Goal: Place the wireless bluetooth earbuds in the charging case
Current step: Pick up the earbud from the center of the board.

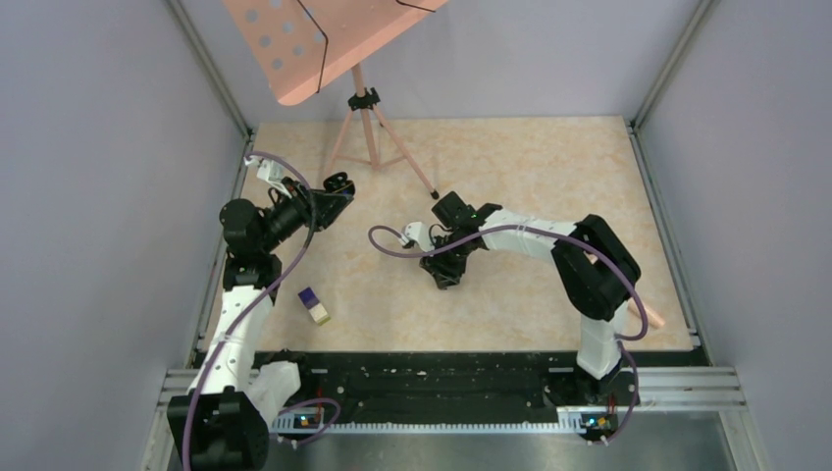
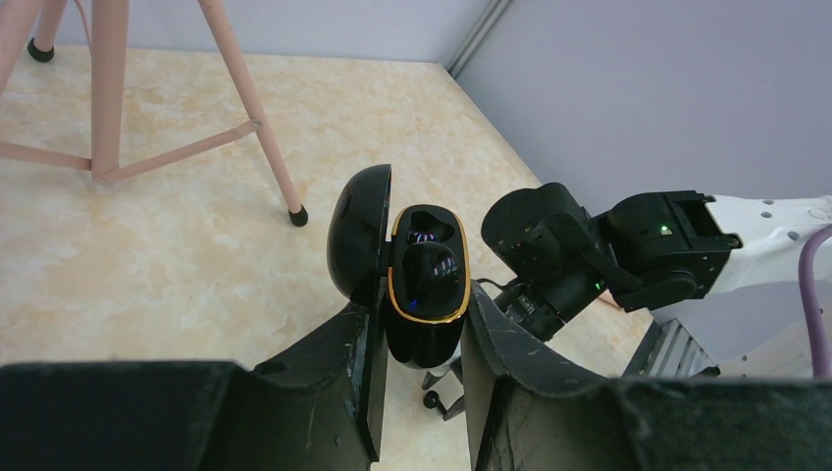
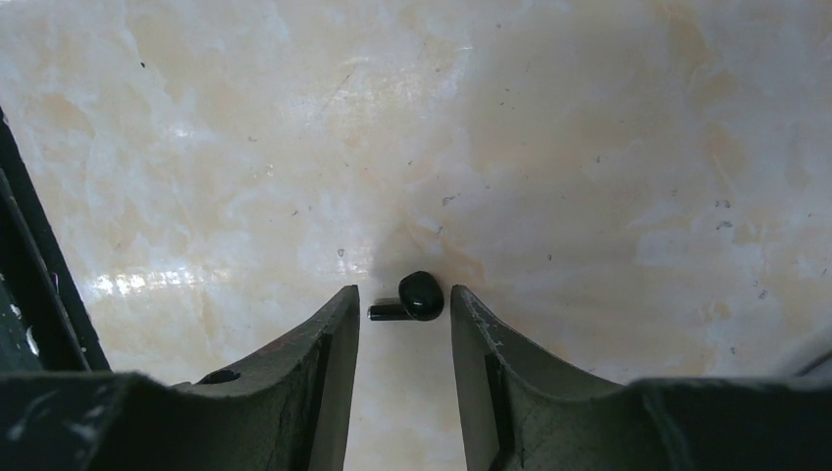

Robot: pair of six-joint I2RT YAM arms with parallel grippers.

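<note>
Grey panel walls close in a beige, marbled tabletop [image 1: 549,177], with a pink music stand [image 1: 365,108] on a tripod at the far side. Near the left arm a small purple-and-cream block [image 1: 314,305] lies on the table, touched by nothing.

The left gripper [image 2: 419,312] is raised off the surface on the left and clamps a glossy black charging case [image 2: 424,257] with a gold rim. The case's domed lid [image 2: 358,231] is swung open to the left, and its wells face back towards the left wrist camera. The inside is dark and shiny, so I cannot tell whether a bud already sits in it.

The right gripper [image 3: 403,296] is down at the table in the middle of the scene, well apart from the case. Its jaws are parted to a narrow gap on either side of a small black comma-shaped earbud [image 3: 420,295]. The bud lies flat on the marble, stem pointing left, and neither finger seems to press on it.

So the task looks to be at an early stage. The case is open and presented, but this black bud is not yet gripped, lifted or carried over to the case. No other bud, black or pale purple, shows clearly in any view, so how many remain cannot be judged.
</note>
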